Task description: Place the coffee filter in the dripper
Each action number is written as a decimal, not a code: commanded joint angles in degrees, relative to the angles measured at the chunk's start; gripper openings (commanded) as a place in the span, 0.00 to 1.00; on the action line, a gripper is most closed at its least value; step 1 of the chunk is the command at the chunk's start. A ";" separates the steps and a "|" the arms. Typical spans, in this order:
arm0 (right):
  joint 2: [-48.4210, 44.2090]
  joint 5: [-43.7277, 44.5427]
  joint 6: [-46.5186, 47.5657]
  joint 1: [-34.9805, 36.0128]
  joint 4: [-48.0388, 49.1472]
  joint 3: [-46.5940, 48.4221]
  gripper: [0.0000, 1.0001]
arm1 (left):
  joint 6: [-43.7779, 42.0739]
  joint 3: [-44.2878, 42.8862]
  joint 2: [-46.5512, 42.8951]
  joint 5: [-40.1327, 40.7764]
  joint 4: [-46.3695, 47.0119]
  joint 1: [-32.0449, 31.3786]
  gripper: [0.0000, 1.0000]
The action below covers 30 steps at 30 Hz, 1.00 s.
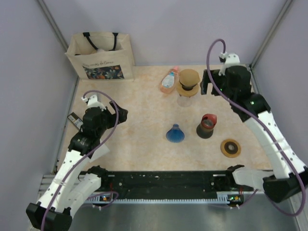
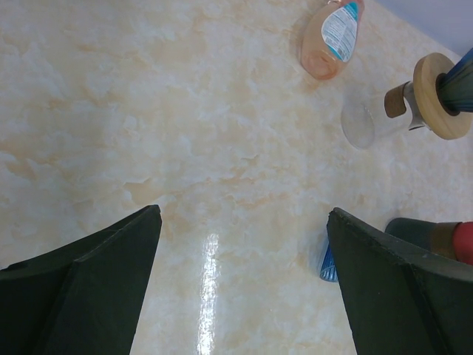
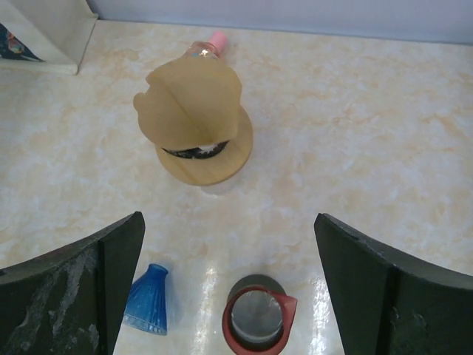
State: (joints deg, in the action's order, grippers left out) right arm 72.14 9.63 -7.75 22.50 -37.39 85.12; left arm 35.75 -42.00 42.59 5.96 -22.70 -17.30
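Note:
The brown paper coffee filter (image 1: 188, 77) stands in the dark dripper with a wooden collar (image 1: 186, 89), on a glass carafe at the back middle of the table. In the right wrist view the filter (image 3: 194, 102) sticks up, folded, from the collar (image 3: 214, 161). My right gripper (image 1: 206, 84) is open and empty, just right of the dripper, and its fingers (image 3: 229, 222) hang apart above the table. My left gripper (image 1: 122, 114) is open and empty at the left. In its wrist view (image 2: 245, 213) the collar (image 2: 434, 95) and carafe (image 2: 364, 121) lie at far right.
A blue ribbed cone (image 1: 175, 133) lies mid-table. A red and black cup (image 1: 207, 126) stands right of it, and a tape roll (image 1: 230, 147) lies further right. A pink bottle (image 1: 168, 81) lies left of the dripper. A tote bag (image 1: 101, 57) stands at back left.

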 commanded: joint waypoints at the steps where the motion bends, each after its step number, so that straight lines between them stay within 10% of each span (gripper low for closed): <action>1: -14.27 3.12 -5.95 0.44 18.38 -16.35 0.99 | -2.08 1.13 -1.28 -3.75 3.80 0.25 0.99; 18: -22.05 13.22 -23.89 -1.92 -5.13 -28.61 0.99 | -0.33 4.91 3.73 -12.63 7.76 0.16 0.99; 30: -20.81 -3.20 -26.26 -40.32 -7.44 -42.65 0.99 | 2.92 8.07 5.40 -10.79 11.79 0.16 0.99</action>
State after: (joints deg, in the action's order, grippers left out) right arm 52.18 14.50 -32.71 -8.01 -43.53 46.68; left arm 37.30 -34.81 47.07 -4.91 -16.88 -17.28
